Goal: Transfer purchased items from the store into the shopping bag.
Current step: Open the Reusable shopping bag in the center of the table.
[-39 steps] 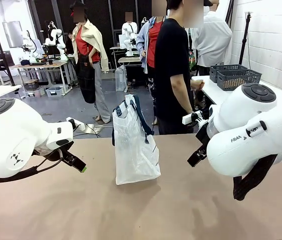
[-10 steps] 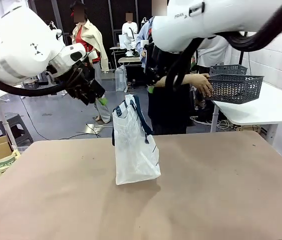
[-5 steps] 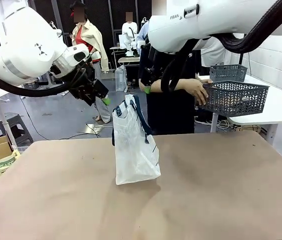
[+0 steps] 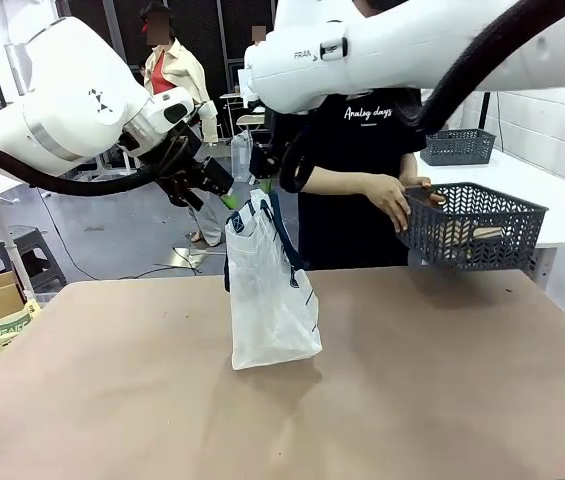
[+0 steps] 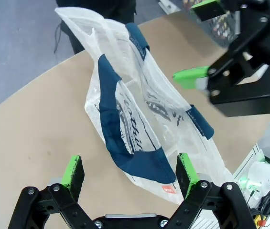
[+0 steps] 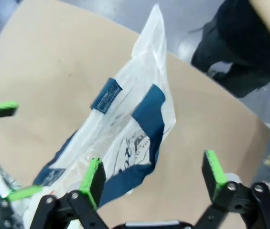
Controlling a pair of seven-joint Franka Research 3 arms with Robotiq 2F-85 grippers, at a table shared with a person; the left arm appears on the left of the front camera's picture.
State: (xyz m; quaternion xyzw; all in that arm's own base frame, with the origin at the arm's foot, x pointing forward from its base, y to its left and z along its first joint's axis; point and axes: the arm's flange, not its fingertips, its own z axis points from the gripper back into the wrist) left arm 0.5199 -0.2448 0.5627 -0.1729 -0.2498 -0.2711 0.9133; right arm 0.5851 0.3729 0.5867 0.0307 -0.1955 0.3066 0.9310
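Both spread empty, left pincer [image 5: 129, 160], right pincer [image 6: 153, 160], shopping bag [image 4: 267, 300] upright, long axis vertical, mouth upward

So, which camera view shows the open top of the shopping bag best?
The left wrist view: it looks down into the shopping bag between both navy handles, sharply. The right wrist view also looks from above, but blurred. The front view shows the bag from the side, standing on the table.
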